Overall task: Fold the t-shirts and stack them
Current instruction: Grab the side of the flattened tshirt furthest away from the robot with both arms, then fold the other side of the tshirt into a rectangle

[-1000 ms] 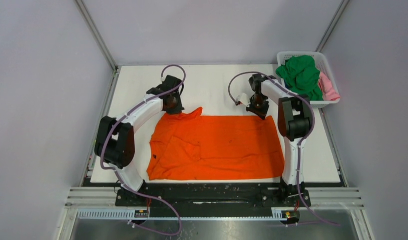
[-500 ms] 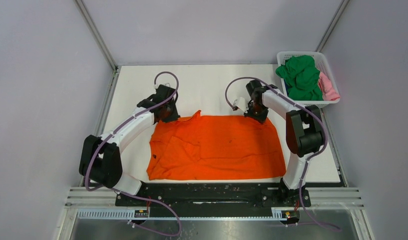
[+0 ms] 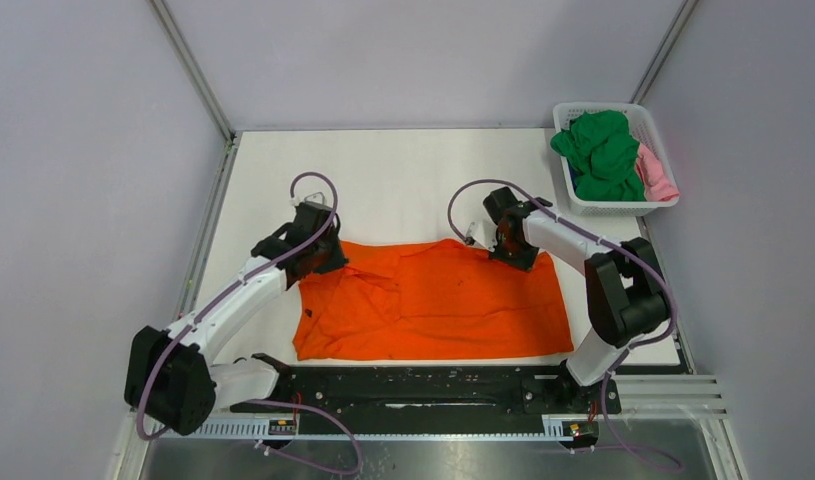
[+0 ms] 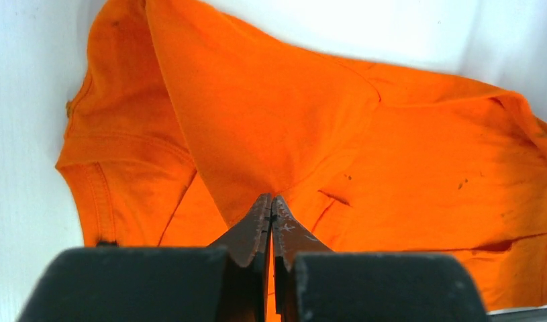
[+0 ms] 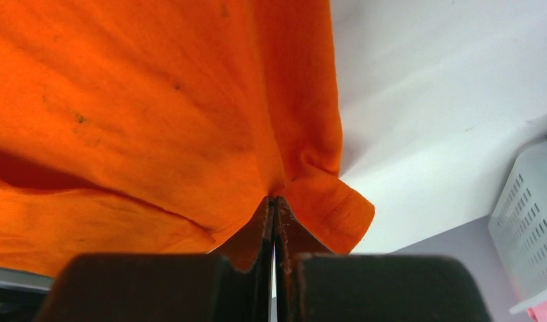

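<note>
The left jaws and right jaws each pinch a far corner of the orange t-shirt point(image 3: 433, 305), which stretches left to right on their near side.

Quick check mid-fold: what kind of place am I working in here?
Probably a lab test booth, not a laundry: blank panel walls close around a white table, two arms bolted to a base rail, and one basket of t-shirts.
</note>
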### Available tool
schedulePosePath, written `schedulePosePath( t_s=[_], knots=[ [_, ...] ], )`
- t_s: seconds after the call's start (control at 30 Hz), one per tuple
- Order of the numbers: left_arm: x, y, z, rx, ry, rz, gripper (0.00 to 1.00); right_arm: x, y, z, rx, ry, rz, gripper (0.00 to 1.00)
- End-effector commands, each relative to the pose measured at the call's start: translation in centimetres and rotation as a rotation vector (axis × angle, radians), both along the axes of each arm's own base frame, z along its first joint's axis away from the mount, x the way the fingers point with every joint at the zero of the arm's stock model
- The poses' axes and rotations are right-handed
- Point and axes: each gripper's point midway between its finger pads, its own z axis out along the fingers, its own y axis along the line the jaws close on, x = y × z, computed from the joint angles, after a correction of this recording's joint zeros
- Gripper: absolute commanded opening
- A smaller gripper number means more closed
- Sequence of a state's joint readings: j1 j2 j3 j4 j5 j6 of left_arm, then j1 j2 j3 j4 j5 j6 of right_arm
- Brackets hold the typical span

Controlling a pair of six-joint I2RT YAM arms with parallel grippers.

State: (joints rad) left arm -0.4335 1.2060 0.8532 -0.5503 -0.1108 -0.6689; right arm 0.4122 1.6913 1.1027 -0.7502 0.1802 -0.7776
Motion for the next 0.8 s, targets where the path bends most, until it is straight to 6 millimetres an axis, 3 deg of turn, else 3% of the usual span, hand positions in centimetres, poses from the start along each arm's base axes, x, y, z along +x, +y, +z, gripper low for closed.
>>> schedulePosePath(
  t_s=[0.0,0.4,0.63,0.77],
  knots=[
    [-0.9,0.2,0.9,-0.047,-0.039,0.036,0.0,-1.3,-0.9,2.0,-0.077,-0.081,-0.056,0.0],
    [-4.7,2.6,4.3,-0.095,-0.105,0.12,0.0,-3.8,-1.6,5.2,-0.133,-0.184,-0.12,0.0],
    [-8.1,3.8,4.0,-0.123,-0.084,0.146,0.0,-4.7,-2.0,6.2,-0.169,-0.208,-0.13,0.0],
    [-9.9,3.6,2.1,-0.161,-0.031,0.14,0.0,-5.4,-2.2,6.1,-0.188,-0.203,-0.14,0.0]
  ],
)
